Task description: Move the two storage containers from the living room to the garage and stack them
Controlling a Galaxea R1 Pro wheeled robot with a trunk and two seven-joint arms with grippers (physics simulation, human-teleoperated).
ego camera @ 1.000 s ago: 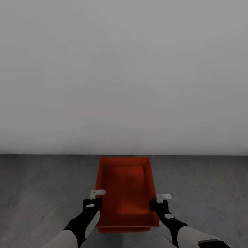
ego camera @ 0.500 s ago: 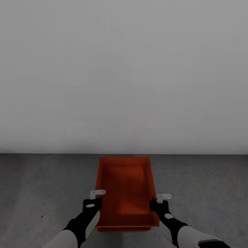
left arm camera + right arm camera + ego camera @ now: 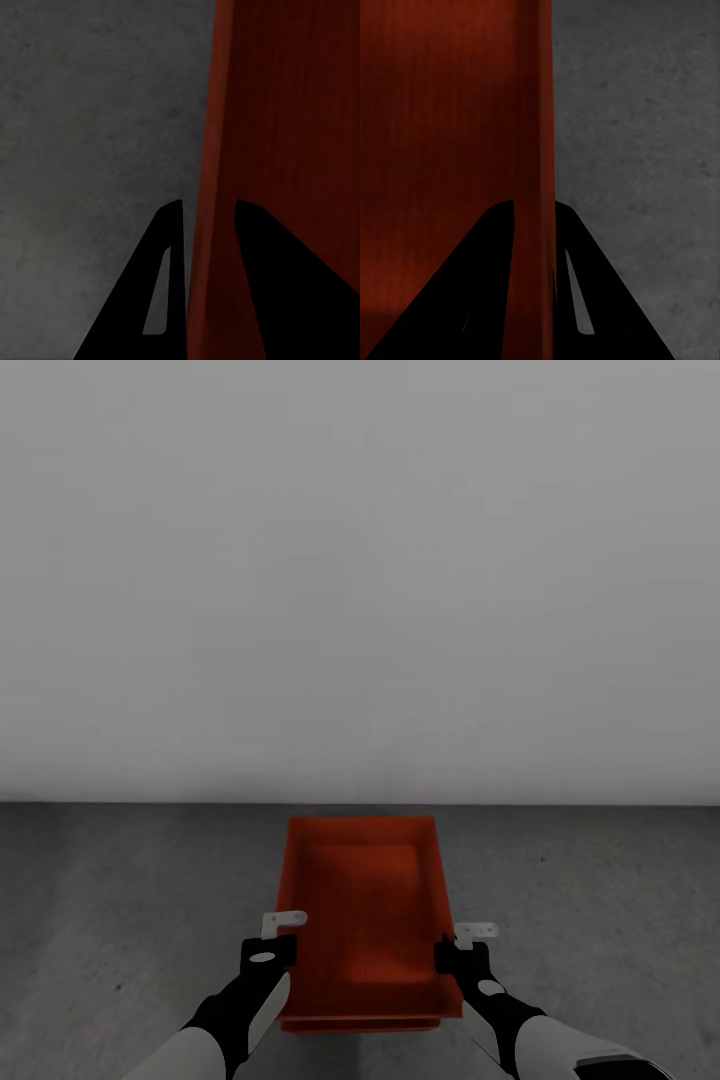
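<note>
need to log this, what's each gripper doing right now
Left gripper: shut on the storage container's left wall.
Right gripper: shut on its right wall.

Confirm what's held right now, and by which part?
The red box: left gripper clamps its left side wall, right gripper its right side wall, fingers straddling each rim.

Left arm: reaches forward, left claw (image 3: 283, 926) clamped astride the storage container (image 3: 362, 900) wall.
Right arm: mirrored, right claw (image 3: 462, 938) pinching the opposite wall.

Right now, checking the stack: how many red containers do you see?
2: upper container held by left gripper and right gripper; lower container's edge shows beneath.
</note>
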